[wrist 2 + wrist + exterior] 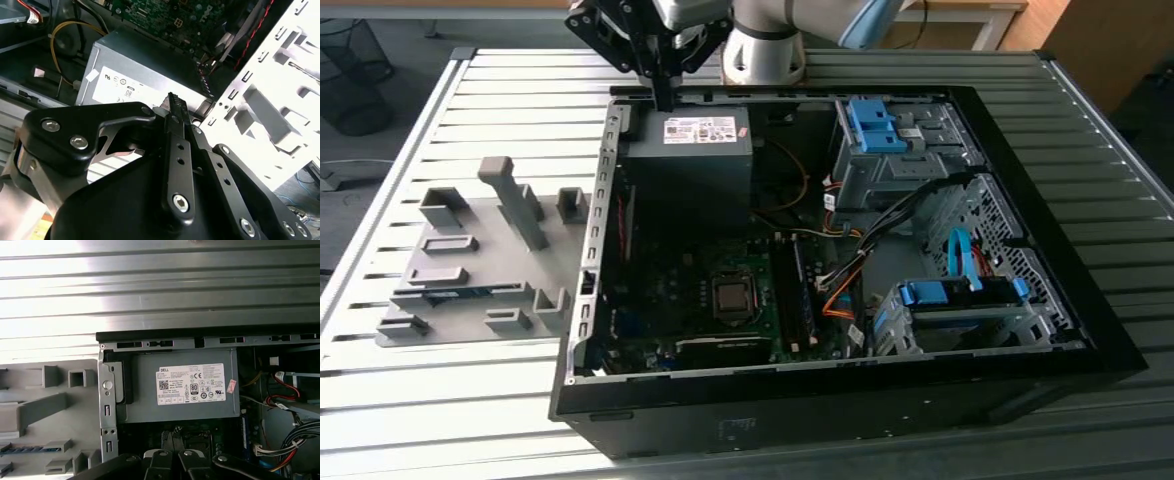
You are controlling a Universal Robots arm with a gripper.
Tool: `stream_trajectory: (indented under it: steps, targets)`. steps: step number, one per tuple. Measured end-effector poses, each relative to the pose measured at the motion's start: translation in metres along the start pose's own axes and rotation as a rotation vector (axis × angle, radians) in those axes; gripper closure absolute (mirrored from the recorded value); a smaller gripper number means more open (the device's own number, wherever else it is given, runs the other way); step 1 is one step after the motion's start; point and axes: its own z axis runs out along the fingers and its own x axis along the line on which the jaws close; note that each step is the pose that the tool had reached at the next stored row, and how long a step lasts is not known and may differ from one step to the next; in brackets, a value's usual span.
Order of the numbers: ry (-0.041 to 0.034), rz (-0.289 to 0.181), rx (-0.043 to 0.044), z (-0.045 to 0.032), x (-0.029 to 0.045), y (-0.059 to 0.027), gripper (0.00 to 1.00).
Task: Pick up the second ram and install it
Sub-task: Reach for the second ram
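The second ram [459,292] stands on edge in a slot of the gray holder plate [467,325] on the exterior view's left, outside the computer case; in the first wrist view it is a thin blue strip [22,449]. My gripper [664,97] hangs above the case's far wall, over the edge of the power supply [687,150], well away from the ram. In the second wrist view its fingertips [173,102] are pressed together with nothing between them. The gripper [175,459] sits over the edge of the power supply in the first wrist view.
The open black computer case [854,390] lies on a slatted metal table [494,90]. Inside are the motherboard with its memory slots [790,290], bundled cables [847,280], and blue drive brackets [874,125]. Tall gray blocks [514,200] stand on the holder plate.
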Motion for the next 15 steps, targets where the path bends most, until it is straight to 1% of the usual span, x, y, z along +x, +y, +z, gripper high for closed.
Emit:
stream_trajectory:
  steps: [15]
  targets:
    - [0.0, 0.0, 0.0001, 0.0004, 0.0149, -0.0012, 0.89]
